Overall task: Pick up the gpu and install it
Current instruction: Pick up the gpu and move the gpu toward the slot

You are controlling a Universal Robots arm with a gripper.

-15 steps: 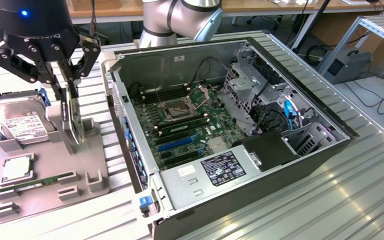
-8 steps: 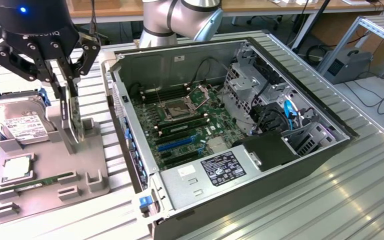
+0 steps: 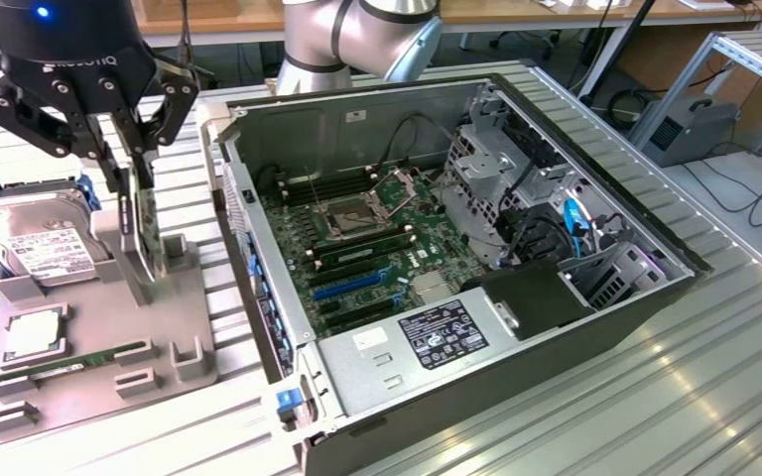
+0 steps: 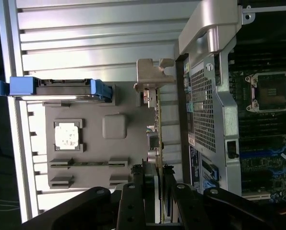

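Ribbed aluminium slats form the table [image 3: 698, 397], silvery and striped with glare, with office desks and cables behind it. In the exterior view an open black computer case [image 3: 487, 397] lies on its side across the middle of the frame, showing a green motherboard [image 3: 368, 268] with a square metal CPU socket [image 3: 352, 213], and a labelled power supply [image 3: 443, 334] at its lower end. The grey jointed robot arm [image 3: 354, 35] stands at the top centre.

At the exterior view's upper left hangs the black gripper [image 3: 130, 174], its fingers pinching the top edge of the gpu [image 3: 147, 238]. The thin flat card stands upright and edge-on over a matte grey moulded tray [image 3: 103, 327] at the lower left. Whether its lower edge touches the tray cannot be told. On the tray lie a silver boxy hard drive [image 3: 37, 248] with a white label, a square processor chip [image 3: 33, 335] and a narrow green RAM stick [image 3: 70, 365].

In the wrist view the gripper [image 4: 158, 179] shows black linked fingers [image 4: 133, 201] pressed on both faces of the gpu [image 4: 158, 124], a slim dark-green line ending in a bent silver bracket [image 4: 150, 76]. The card is between the tray [image 4: 92, 143] and the case's perforated metal panel [image 4: 205, 110]. The hard drive [image 4: 52, 88], clipped in blue rails, the shiny processor chip [image 4: 67, 135] and the RAM stick [image 4: 88, 163] rest in their recesses.
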